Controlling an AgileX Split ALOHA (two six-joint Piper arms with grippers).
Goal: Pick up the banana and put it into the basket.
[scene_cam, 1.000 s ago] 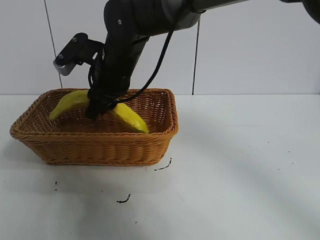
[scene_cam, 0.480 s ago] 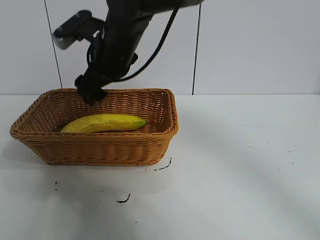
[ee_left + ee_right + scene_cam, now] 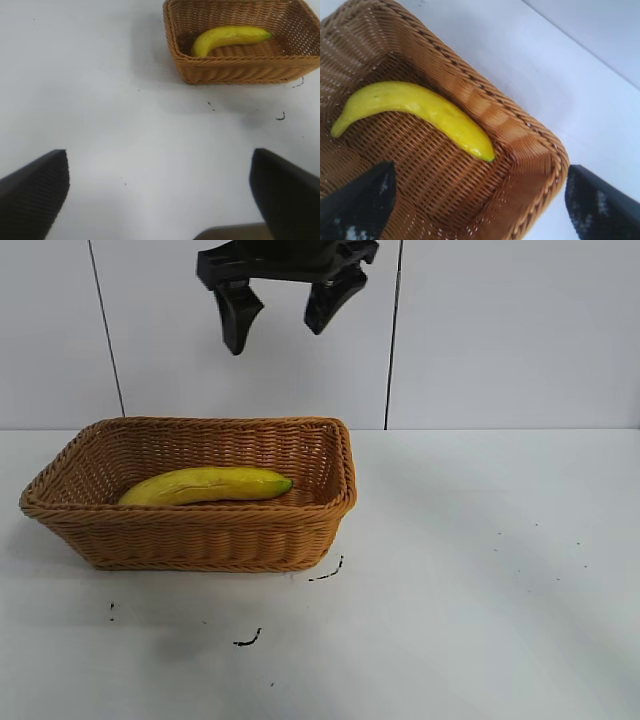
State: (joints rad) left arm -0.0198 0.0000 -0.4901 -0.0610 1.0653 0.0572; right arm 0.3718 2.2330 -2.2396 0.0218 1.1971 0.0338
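— Where is the long curved yellow banana (image 3: pixel 205 485) lying?

— Inside the tan woven wicker basket (image 3: pixel 190 536), lengthwise along its floor, greenish tip pointing toward the right end.

— And the right pincer (image 3: pixel 280 308)?

— Hanging spread open and empty above the basket (nothing standing between). The left pincer (image 3: pixel 160 190) is waiting open, well apart over the white surface (image 3: pixel 480 570).

**All-black hardware, top to bottom**

The right gripper (image 3: pixel 283 318) is finished in matte black, with two chunky tapered fingers (image 3: pixel 238 320) hung off a blocky black crossbar. On the left gripper (image 3: pixel 160 192), dark, smooth fingers can be made out.
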